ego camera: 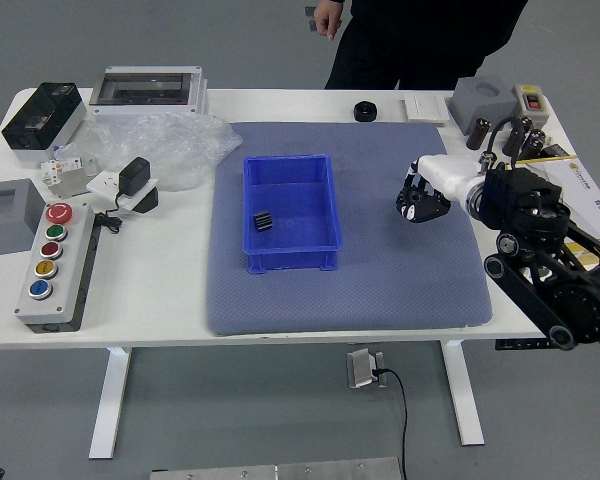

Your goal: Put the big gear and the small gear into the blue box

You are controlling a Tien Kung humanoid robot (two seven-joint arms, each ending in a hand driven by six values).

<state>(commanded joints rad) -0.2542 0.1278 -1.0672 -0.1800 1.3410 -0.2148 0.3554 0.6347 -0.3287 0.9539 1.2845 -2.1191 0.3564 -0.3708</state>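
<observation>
One gear (263,220), likely the small, lies in the box (302,215), so the big one seems left to place, though I cannot tell whether the right hand (422,203), above the mat (350,300), grasps it; a person's hand (327,18) hangs beyond the table (160,305).

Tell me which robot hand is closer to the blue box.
Right: the right robot hand is over the mat, to the right of the blue box; the left robot hand is not in view.
</observation>
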